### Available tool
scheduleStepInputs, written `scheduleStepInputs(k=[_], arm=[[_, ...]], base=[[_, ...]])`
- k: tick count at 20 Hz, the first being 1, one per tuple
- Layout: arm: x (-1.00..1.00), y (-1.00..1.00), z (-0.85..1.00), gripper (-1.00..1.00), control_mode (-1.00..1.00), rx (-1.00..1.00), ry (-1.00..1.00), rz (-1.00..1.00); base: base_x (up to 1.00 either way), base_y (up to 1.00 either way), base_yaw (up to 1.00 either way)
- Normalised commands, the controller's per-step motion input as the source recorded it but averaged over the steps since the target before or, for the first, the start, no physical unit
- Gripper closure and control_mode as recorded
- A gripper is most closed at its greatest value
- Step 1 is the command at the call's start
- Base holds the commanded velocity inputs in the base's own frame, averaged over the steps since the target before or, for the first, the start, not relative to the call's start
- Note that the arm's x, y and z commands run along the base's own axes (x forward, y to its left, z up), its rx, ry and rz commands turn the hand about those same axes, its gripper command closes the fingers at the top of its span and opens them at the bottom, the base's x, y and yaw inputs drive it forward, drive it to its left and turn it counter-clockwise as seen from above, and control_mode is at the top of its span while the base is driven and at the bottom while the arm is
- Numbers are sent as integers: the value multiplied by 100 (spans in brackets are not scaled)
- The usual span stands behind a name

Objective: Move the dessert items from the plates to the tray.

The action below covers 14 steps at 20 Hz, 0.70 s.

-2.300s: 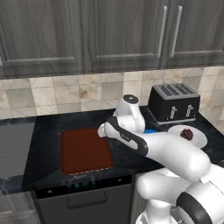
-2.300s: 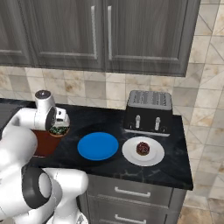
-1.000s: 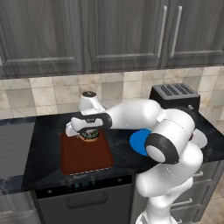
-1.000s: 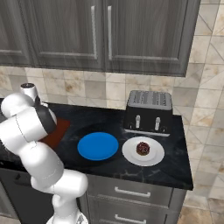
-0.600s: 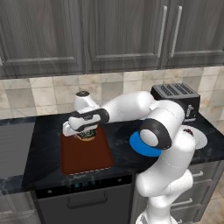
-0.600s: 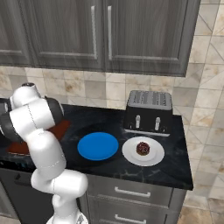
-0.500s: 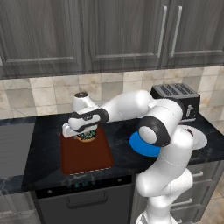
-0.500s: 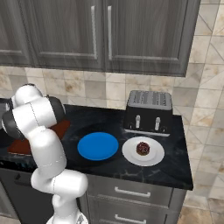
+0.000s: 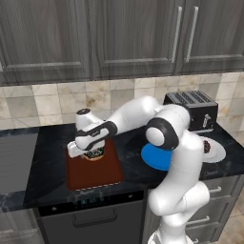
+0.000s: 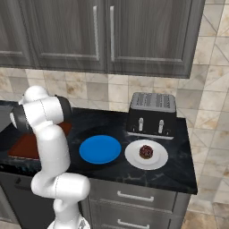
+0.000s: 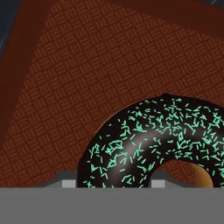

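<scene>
My gripper (image 9: 94, 152) is shut on the chocolate ring donut (image 9: 95, 156) with teal sprinkles, low over the back part of the reddish-brown tray (image 9: 97, 176). In the hand view the donut (image 11: 144, 140) sits between the fingertips (image 11: 68, 183) just above the tray's woven surface (image 11: 87, 74); whether it touches, I cannot tell. The blue plate (image 10: 100, 149) is bare. The white plate (image 10: 156, 160) carries the small dark-brown sweet (image 10: 146, 151). In the right base view my arm hides the gripper, and parts of the tray (image 10: 24, 146) show on both sides of it.
A black toaster (image 10: 152, 114) stands behind the two plates at the back of the dark counter (image 10: 179, 170). Grey cabinets hang above. The counter's front edge runs just before the tray and plates.
The arm has swung left from the blue plate, carrying the donut over the tray. Over the last second it has sunk a little toward the tray.
</scene>
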Motion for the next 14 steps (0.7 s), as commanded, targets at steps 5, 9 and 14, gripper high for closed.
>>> scheduleStepInputs(k=[5,9,14], arm=[[9,0,-32,100,-100,-6,3,0],[1,1,-6,100,-100,-1,3,0],[0,1,0,-100,-100,0,1,0]], base=[[0,0,0],[0,0,0],[0,0,0]])
